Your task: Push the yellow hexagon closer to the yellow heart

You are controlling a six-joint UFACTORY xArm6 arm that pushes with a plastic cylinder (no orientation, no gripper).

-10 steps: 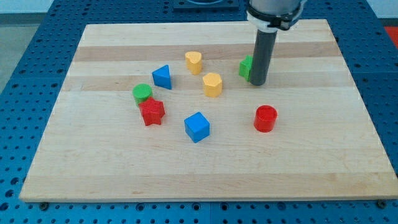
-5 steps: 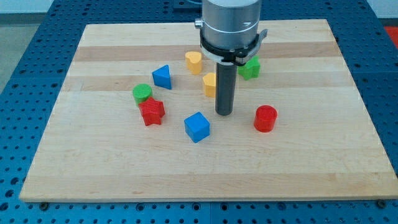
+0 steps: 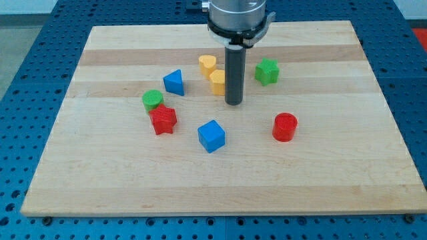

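The yellow hexagon (image 3: 217,82) sits near the board's middle top, partly hidden behind my rod. The yellow heart (image 3: 207,65) lies just up and left of it, nearly touching. My tip (image 3: 233,103) rests on the board right beside the hexagon's lower right side.
A blue triangle (image 3: 173,82) lies left of the hexagon. A green star (image 3: 267,71) is to the right of the rod. A green cylinder (image 3: 153,100) and a red star (image 3: 163,120) sit at the left, a blue cube (image 3: 211,136) below, a red cylinder (image 3: 285,127) at the lower right.
My tip came from the green star down and left around the hexagon, then moved up against it. The hexagon has slid up and left, closer to the heart.
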